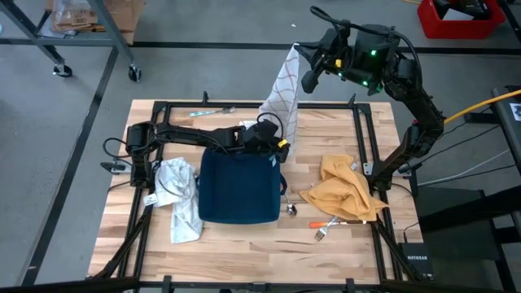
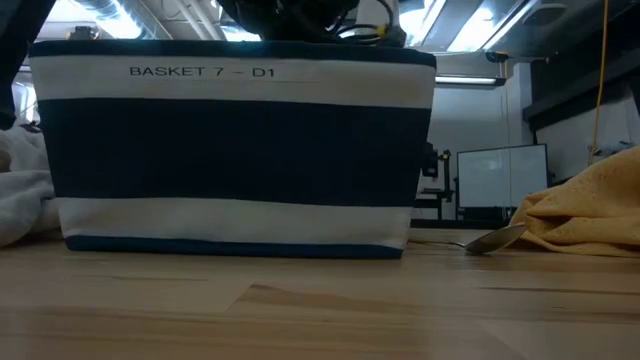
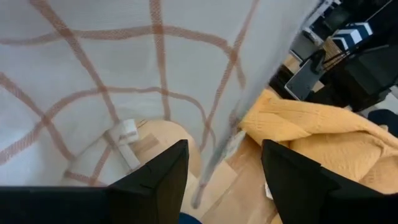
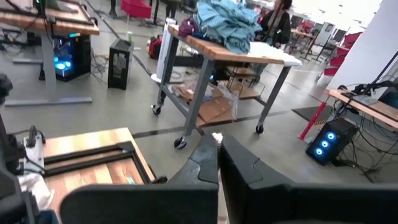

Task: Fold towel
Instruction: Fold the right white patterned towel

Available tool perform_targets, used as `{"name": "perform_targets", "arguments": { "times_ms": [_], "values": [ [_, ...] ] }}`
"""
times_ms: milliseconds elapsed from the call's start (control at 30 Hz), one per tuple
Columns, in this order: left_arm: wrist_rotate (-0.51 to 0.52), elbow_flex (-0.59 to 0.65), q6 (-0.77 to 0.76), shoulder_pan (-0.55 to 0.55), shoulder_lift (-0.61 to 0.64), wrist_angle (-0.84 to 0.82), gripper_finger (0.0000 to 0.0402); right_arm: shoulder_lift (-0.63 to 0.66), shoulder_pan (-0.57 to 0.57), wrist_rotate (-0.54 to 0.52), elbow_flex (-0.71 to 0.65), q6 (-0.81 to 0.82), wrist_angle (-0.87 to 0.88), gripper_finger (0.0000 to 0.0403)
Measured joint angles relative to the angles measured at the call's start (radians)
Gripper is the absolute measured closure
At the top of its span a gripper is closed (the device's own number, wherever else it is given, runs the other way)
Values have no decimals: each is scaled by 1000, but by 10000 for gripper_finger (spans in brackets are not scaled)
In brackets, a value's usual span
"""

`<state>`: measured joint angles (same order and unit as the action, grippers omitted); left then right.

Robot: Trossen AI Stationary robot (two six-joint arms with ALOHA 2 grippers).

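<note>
A white towel with a tan lattice pattern [image 1: 283, 89] hangs over the table's far edge, with my right gripper [image 1: 299, 55] raised high and shut on its top. My left gripper [image 1: 273, 138] stands open at the towel's lower end, above the far rim of the navy basket [image 1: 238, 185]. In the left wrist view the towel [image 3: 124, 74] fills the space ahead of my left gripper [image 3: 227, 180]. Its hanging side edge [image 3: 214, 162] runs down between the two fingers. A small label [image 3: 124, 134] shows near its lower hem. My right gripper pinches the towel's top corner [image 4: 216, 137] between its two shut fingers; only a small white tip shows at the fingertips. The fingers come at it about level, from the table's right. The towel hangs below them, lifted. My left gripper: whether it touches the towel's edge I cannot tell.
The navy and white basket [image 2: 235, 150] stands mid-table. A crumpled white cloth [image 1: 181, 199] lies left of it and a yellow towel [image 1: 346, 191] lies right of it. A spoon [image 2: 490, 240] and a fork [image 1: 321, 234] lie near the yellow towel.
</note>
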<state>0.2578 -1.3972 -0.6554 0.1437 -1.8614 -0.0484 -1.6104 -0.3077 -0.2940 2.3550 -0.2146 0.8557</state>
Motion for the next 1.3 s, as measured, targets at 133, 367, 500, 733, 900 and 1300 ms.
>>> {"name": "perform_targets", "arguments": {
  "times_ms": [133,367,500,733,900,1300],
  "values": [
    [17,0,1,14,0,0,208,0,0,26,0,0,-21,400],
    [19,0,1,23,0,1,208,0,0,26,0,0,-101,400],
    [18,0,38,22,0,0,208,0,0,26,0,0,-141,400],
    [18,0,57,22,0,-1,208,0,0,26,0,0,-158,400],
    [18,0,56,22,0,-59,208,0,0,26,0,0,-165,400],
    [19,0,73,27,-24,-91,210,0,0,26,0,0,-191,400]
  ]
}}
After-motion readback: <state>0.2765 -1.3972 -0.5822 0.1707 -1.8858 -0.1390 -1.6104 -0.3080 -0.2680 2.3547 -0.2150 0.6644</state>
